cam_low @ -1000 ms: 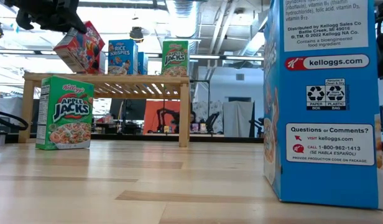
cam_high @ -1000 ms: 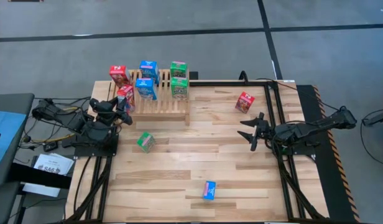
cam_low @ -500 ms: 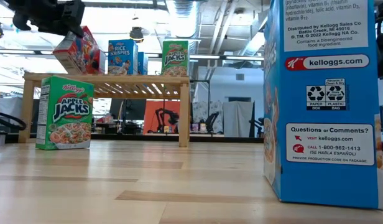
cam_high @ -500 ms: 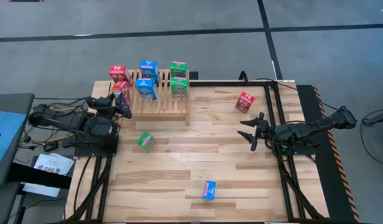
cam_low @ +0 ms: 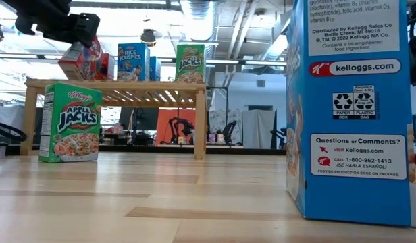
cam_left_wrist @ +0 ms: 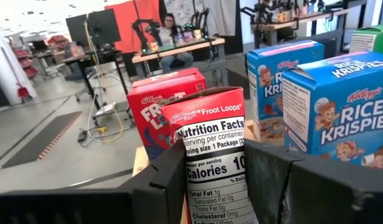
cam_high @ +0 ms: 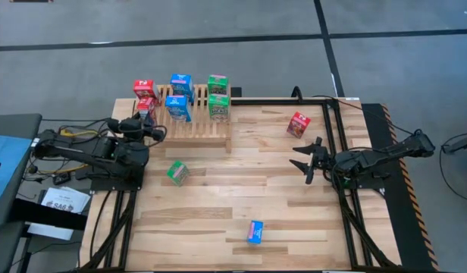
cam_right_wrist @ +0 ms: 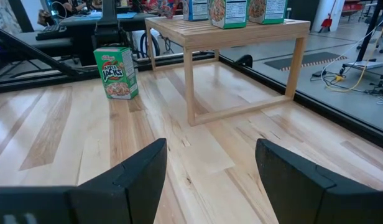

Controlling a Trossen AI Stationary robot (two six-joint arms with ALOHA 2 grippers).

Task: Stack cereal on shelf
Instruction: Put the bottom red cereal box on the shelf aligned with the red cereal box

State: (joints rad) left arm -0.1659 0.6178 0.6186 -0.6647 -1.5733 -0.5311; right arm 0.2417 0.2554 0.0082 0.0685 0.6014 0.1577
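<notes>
The red cereal box (cam_left_wrist: 211,155) sits clenched in the left claw (cam_left_wrist: 213,180), pinched across its narrow faces with its top poking forward of the fingers. Directly ahead of that claw stands another red box (cam_left_wrist: 160,102) on the shelf (cam_high: 195,125), and just to the side are two blue boxes (cam_left_wrist: 331,106), with green ones (cam_high: 217,97) beyond. In the low view the held box (cam_low: 78,59) hangs at the shelf's left end, slightly tilted, about level with the boxes already standing.

To place it well, I judge the left claw should square the box upright, bring it down in front of the red one with its base flat across the slats, then let go only once it rests steady, backing out without brushing the blue neighbour.

The right claw (cam_right_wrist: 207,168) hovers over the surface (cam_high: 241,189) well away, fingers spread and holding nothing. Loose boxes remain: green (cam_high: 177,172), blue (cam_high: 255,231), red (cam_high: 298,123).

The slats under the held box are hidden by the fingers, so whether it touches the shelf cannot be told.
</notes>
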